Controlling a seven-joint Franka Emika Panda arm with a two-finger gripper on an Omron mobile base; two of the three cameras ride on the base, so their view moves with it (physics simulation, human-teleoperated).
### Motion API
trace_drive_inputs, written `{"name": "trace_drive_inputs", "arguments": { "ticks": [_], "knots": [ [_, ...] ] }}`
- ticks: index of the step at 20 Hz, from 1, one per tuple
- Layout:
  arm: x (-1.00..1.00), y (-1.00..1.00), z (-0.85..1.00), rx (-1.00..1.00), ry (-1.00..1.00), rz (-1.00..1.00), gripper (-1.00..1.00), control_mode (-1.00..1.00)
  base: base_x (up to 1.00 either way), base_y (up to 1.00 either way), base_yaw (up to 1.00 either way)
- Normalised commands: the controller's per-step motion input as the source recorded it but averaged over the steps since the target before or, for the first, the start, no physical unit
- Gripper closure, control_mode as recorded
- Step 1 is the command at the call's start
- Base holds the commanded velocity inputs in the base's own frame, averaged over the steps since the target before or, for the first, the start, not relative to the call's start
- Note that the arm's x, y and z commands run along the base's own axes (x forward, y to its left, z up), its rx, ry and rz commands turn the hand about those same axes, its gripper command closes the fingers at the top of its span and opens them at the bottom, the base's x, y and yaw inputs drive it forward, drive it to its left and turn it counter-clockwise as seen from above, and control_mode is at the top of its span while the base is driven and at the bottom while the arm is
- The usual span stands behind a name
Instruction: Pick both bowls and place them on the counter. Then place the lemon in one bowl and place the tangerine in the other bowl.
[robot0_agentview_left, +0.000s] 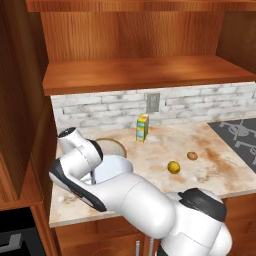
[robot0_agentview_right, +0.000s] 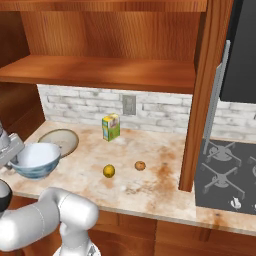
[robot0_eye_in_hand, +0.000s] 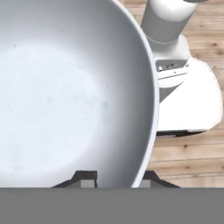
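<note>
Carrying the deeper white bowl with the blue pattern outside (robot0_agentview_right: 36, 160) is the step I have in hand: the shallow wide tan-rimmed bowl (robot0_agentview_right: 59, 140) already lies flat on the beige marbled stone desk (robot0_agentview_right: 150, 185), so this is the second of the two to set down. My fingers (robot0_eye_in_hand: 114, 180) are pinched nearly closed on the near rim of the patterned bowl, one tip inside the wall and one outside, as the hand view shows.

From the right base view the held bowl sits upright at the left end of the desk, just in front of the shallow bowl and close to the desk's front edge. I cannot tell whether its foot is touching the stone or hanging just above it.

Next, as I judge it, I need a short straight descent until the foot rests, then a release and a clean lift so the rim is not dragged. The front edge is close, so I would not let it drift toward me.

The small round bright-yellow lemon (robot0_agentview_right: 109, 171) and the dull-orange flattened tangerine (robot0_agentview_right: 140, 165) lie on the desk well off to the far side of the fingers, near each other, with the upright yellow-green carton (robot0_agentview_right: 111, 127) behind them.

The arm is folded low and swung hard left, the wrist turned down over the bowl's rim.
</note>
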Motion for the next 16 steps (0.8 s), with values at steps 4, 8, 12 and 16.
{"name": "trace_drive_inputs", "arguments": {
  "ticks": [4, 8, 12, 16],
  "knots": [
    [0.00, 0.20, -0.41, -0.04, -0.06, -0.06, 1.00, -1.00, 0.00, 0.00, 0.00],
    [-0.03, 0.13, -0.22, 0.00, -0.01, -0.05, 1.00, -1.00, 0.00, 0.00, 0.00],
    [-0.27, 0.16, -0.03, 0.00, -0.05, -0.04, 1.00, -1.00, 0.00, 0.00, 0.00],
    [-0.38, 0.21, -0.05, 0.00, -0.03, -0.06, 1.00, -1.00, 0.00, 0.00, 0.00]
  ]
}}
